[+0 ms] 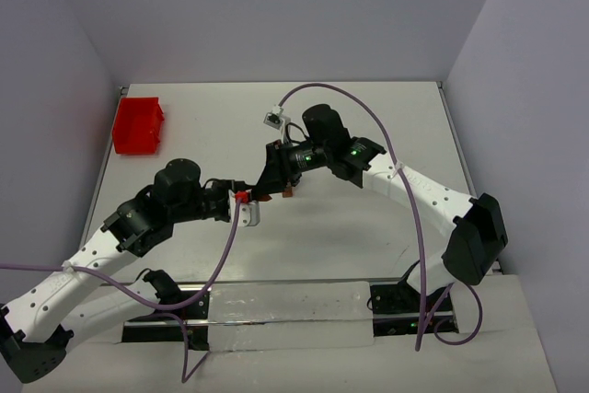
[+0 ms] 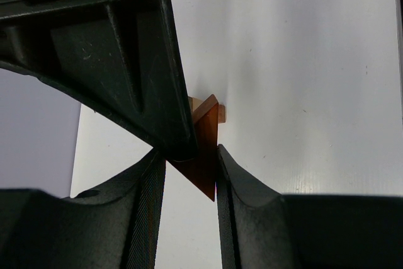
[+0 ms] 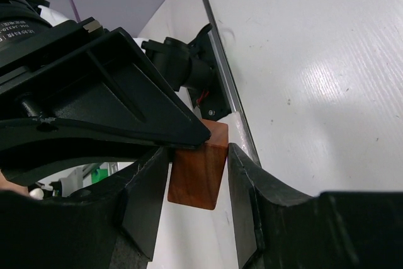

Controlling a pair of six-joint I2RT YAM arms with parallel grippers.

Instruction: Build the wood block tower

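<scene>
1. Where the two arms meet at the middle of the table, their tips stand nose to nose, and a single wood wedge is held right between them, apart from any stack.
2. The left gripper is narrowed onto a reddish-brown triangular wedge, one pad on each face, with its point hanging down past the fingers.
3. Just behind the wedge, a tan block peeks out; how it rests I cannot tell.
4. The right gripper is closing around the same reddish-brown wedge, its fingers on both sides.
5. In each wrist view a large dark gripper part cuts across the upper left. It covers the wedge's left corner in one view and reaches the same wedge's top corner in the other.
6. From above, the right arm's wrist hides much of the meeting spot, so the blocks show only as small brown specks.
7. A red tray sits at the far left corner, well apart from the grippers.
8. A purple cable arches over the right arm, and a small white camera is mounted on that arm's wrist.
</scene>
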